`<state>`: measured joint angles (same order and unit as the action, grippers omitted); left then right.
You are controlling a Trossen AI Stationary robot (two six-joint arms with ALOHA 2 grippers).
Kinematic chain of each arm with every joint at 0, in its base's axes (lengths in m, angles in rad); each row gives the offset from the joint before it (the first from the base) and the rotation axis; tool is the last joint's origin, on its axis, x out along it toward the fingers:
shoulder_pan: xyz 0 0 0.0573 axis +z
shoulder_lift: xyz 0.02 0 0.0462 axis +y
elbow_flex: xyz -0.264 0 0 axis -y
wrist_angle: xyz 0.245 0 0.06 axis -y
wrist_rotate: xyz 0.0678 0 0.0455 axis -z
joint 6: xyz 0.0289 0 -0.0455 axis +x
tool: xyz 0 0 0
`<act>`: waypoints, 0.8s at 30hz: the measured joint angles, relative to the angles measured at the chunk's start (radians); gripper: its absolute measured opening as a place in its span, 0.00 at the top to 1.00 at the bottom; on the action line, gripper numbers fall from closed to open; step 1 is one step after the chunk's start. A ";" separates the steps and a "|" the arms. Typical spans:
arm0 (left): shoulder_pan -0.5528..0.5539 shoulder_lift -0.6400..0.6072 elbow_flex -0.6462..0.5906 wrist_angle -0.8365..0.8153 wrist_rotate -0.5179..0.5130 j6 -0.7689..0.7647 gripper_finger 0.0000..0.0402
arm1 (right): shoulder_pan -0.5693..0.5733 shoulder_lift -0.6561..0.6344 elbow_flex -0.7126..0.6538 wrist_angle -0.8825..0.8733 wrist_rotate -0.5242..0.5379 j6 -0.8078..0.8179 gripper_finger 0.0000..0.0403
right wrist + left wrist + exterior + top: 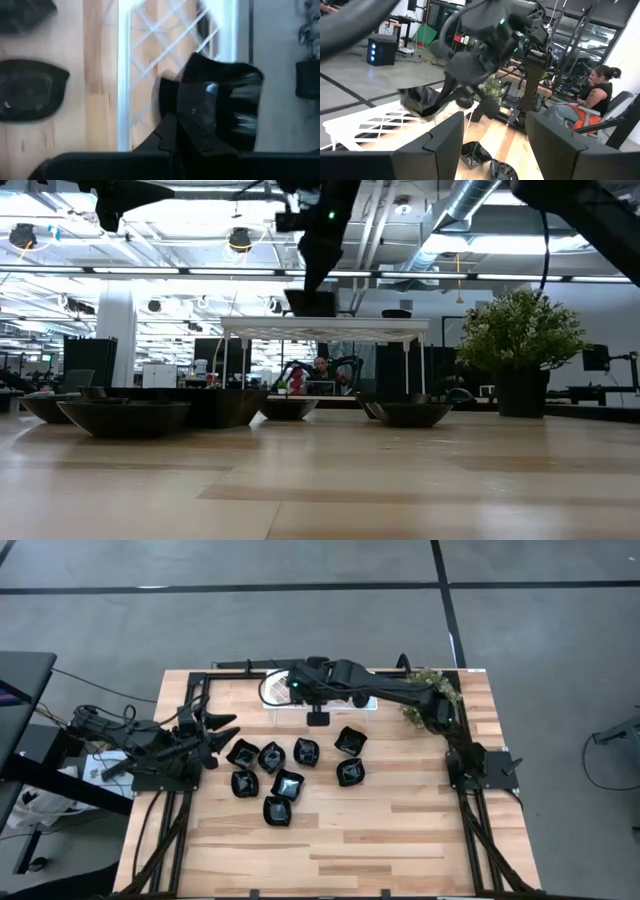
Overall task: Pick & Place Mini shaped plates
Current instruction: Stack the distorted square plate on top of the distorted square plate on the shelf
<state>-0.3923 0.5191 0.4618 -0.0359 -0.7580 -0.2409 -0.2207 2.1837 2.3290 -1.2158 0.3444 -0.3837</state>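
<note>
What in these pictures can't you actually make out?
- High view: the right gripper and the plate it holds blend into one dark shape over the white tray.
- Low view: the plates show edge-on, so their shapes and count are unclear.
- Right wrist view: the held plate hides part of the tray.
- Left wrist view: the left gripper covers the table below.

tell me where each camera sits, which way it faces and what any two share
High view: overhead, facing straight down on the table, both arms, the mini shaped plates.
Low view: table height, facing level across; arms enter from above, white tray ahead.
Left wrist view: behind the open left gripper, facing the right arm and a seated person.
Right wrist view: above the right gripper, shut on a plate.
Both wrist views share that plate over the tray.
</note>
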 joint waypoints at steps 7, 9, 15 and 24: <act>0.000 0.012 0.000 0.000 0.000 0.000 0.47 | 0.009 0.031 0.001 -0.030 0.022 0.007 1.00; 0.000 0.013 0.000 0.000 0.000 0.000 0.47 | 0.016 0.029 0.001 -0.029 0.023 0.008 1.00; 0.000 0.013 0.000 0.000 0.000 0.000 0.47 | 0.025 0.022 0.002 -0.052 0.022 0.026 1.00; 0.000 0.013 0.000 0.000 0.000 0.000 0.47 | 0.022 0.022 0.002 -0.085 0.023 0.026 1.00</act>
<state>-0.3925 0.5323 0.4616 -0.0357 -0.7578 -0.2409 -0.1983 2.2055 2.3306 -1.3012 0.3674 -0.3573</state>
